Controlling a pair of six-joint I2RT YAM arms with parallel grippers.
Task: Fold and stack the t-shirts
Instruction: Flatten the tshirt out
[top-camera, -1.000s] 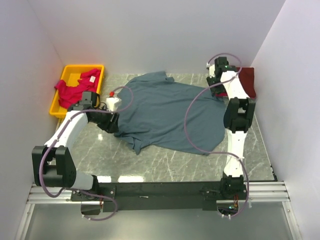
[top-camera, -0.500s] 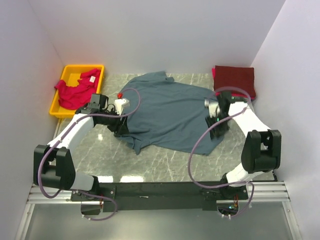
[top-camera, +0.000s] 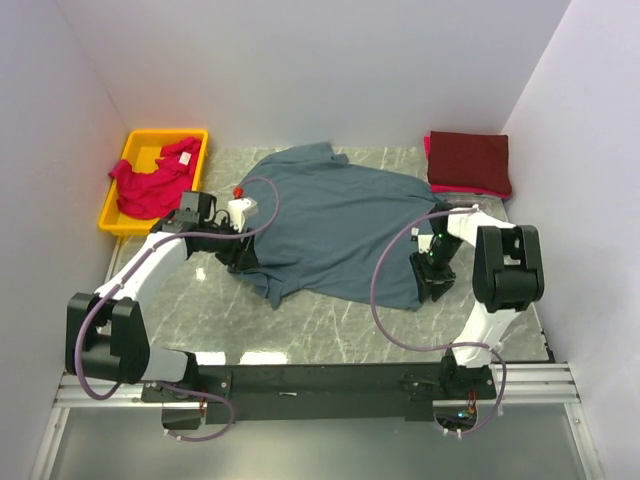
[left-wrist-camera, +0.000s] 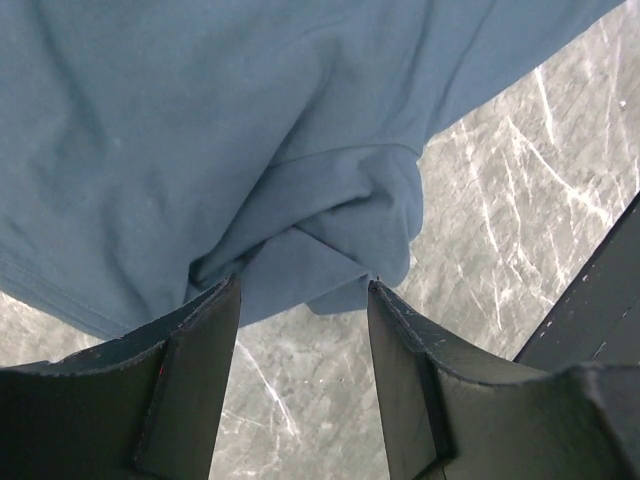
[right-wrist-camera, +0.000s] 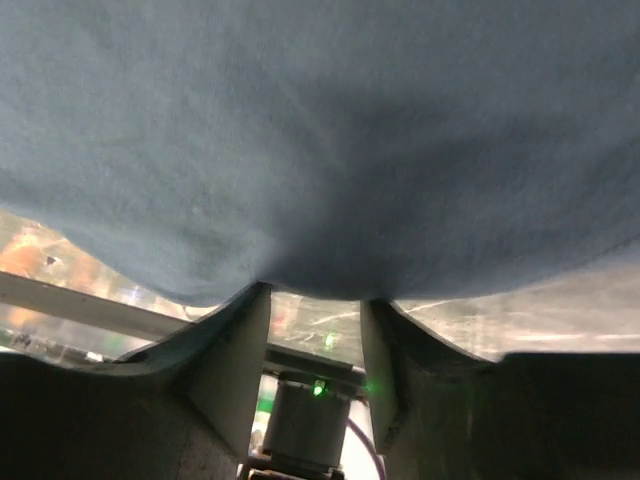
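T-shirts are the job, and the slate blue-grey cloth t-shirt (top-camera: 340, 225) is the one in hand. It lies spread but rumpled across the middle of the grey-veined marble table (top-camera: 330, 325), between the two arms.

Nearest, the right gripper (top-camera: 433, 275) is down at the shirt's near-right edge. Its jaws stand apart, released. The wrist view is filled with blue cloth sagging toward the gap, so I cannot tell whether any hem lies between them. It looks placed there to take that edge.

A little farther, on the left, the left gripper (left-wrist-camera: 302, 290) sits at the shirt's left edge, where the cloth is bunched into a thick fold. Its fingers (left-wrist-camera: 190, 370) are spread to either side of that fold, with the tips held well above the cloth and bare marble showing between them. The jaws are apart and grip nothing.

One arm on each side makes sense for a cloth this wide, since a single pinch would only drag it into a heap. The next move likely calls for both to close on the cloth and draw it flat, or carry one side over.

At the far right corner the dark maroon t-shirt (top-camera: 468, 160) rests folded into a neat rectangle. It is the start of the stack, set out of the way. At the far left the bright pinkish-red t-shirt (top-camera: 150, 185) lies crumpled in the yellow plastic bin (top-camera: 165, 133), waiting its turn.
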